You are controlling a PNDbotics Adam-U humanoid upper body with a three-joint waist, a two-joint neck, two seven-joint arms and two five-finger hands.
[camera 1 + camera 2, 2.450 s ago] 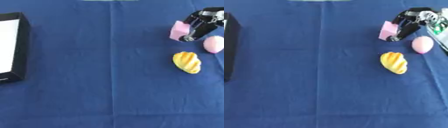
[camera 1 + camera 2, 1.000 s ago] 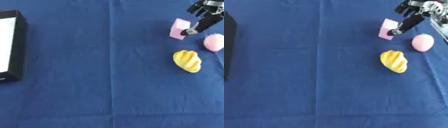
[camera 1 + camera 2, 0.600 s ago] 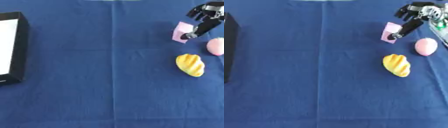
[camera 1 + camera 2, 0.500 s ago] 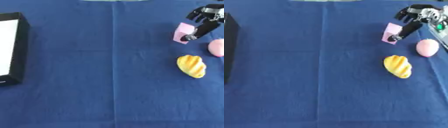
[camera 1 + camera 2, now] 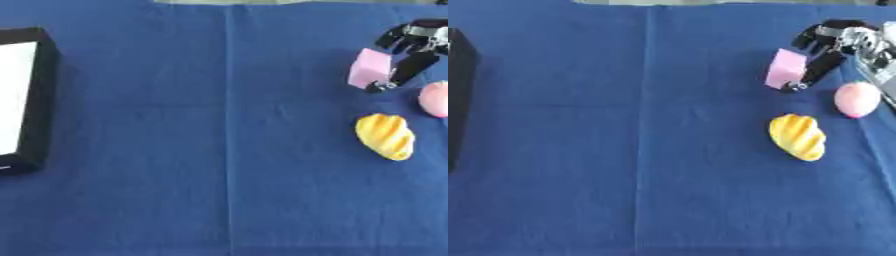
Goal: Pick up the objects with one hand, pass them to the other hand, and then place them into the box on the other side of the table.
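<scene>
A pink block (image 5: 369,68) stands at the far right of the blue cloth. My right hand (image 5: 826,47) is right beside it, fingers wide open and thumb reaching down its right side. A pink egg-shaped thing (image 5: 857,99) lies to the right of the block, and a yellow ridged bread-like thing (image 5: 386,136) lies in front of it. The black box with a white inside (image 5: 41,95) sits at the left edge. My left hand shows in neither view.
The blue cloth (image 5: 227,165) covers the whole table, with a fold line running down its middle. Between the box and the objects lies bare cloth.
My right hand came down a little beside the pink block, still wide open. The whole picture shifted a little, so the camera moved.
</scene>
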